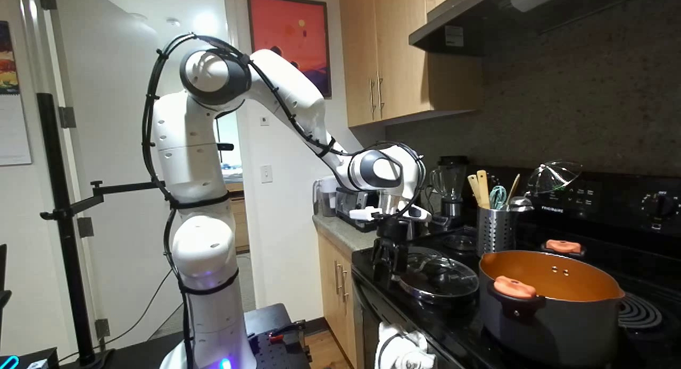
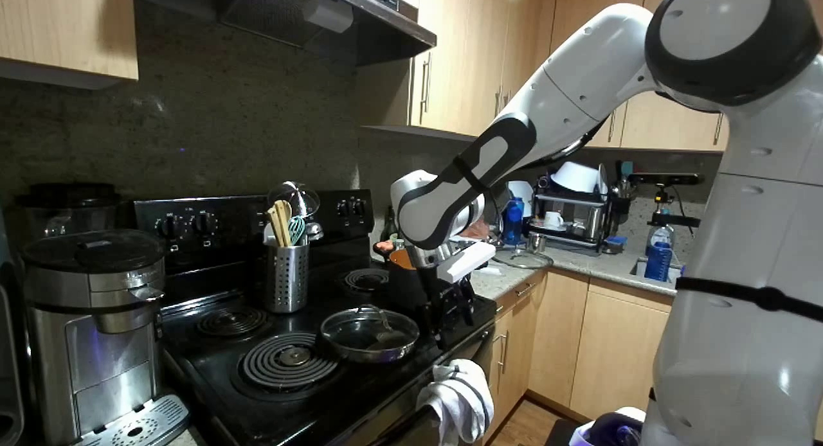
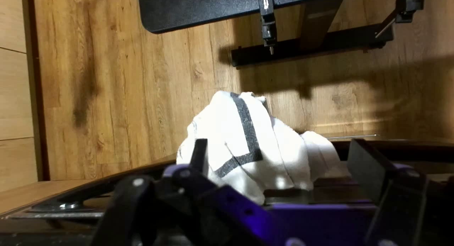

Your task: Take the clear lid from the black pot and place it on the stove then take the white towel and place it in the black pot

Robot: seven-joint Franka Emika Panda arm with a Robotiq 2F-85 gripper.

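Observation:
The clear lid (image 1: 444,277) lies on the black stove (image 2: 270,404) beside the black pot (image 1: 550,318); the lid also shows in an exterior view (image 2: 370,335). The pot stands upright with its orange inside visible; in an exterior view the arm partly hides it (image 2: 403,261). The white towel (image 2: 458,394) with a dark stripe hangs over the oven handle, and shows in the wrist view (image 3: 227,123). My gripper (image 1: 391,265) points down at the stove's front edge, above the towel. In the wrist view its fingers (image 3: 278,150) are wide apart with nothing held between them.
A steel utensil holder (image 1: 496,231) stands behind the lid on the stove. A blender (image 1: 451,193) and a steel coffee machine (image 2: 96,343) stand beside the stove. The range hood (image 1: 505,23) hangs above. The oven handle (image 3: 142,173) runs below the gripper.

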